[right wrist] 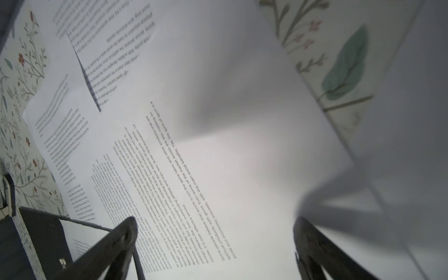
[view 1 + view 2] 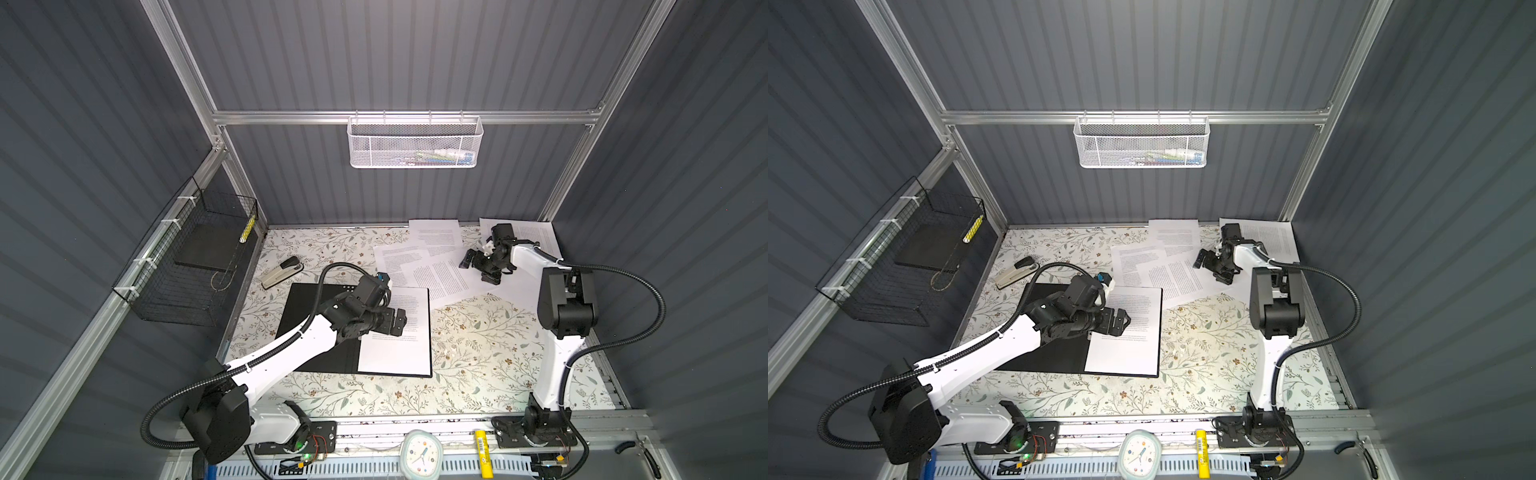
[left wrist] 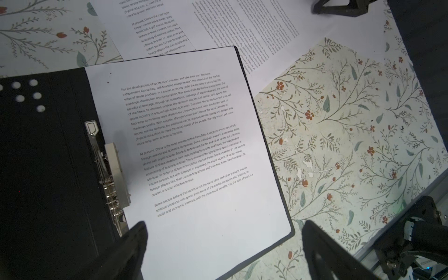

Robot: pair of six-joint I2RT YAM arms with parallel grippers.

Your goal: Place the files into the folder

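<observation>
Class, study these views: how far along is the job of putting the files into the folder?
Done: one printed white paper sheet lies in the open black folder. In hand: nothing is gripped; the open left gripper is above that sheet, and the open right gripper is above the loose printed sheets at the back. Left: those sheets lie outside the folder.
</observation>
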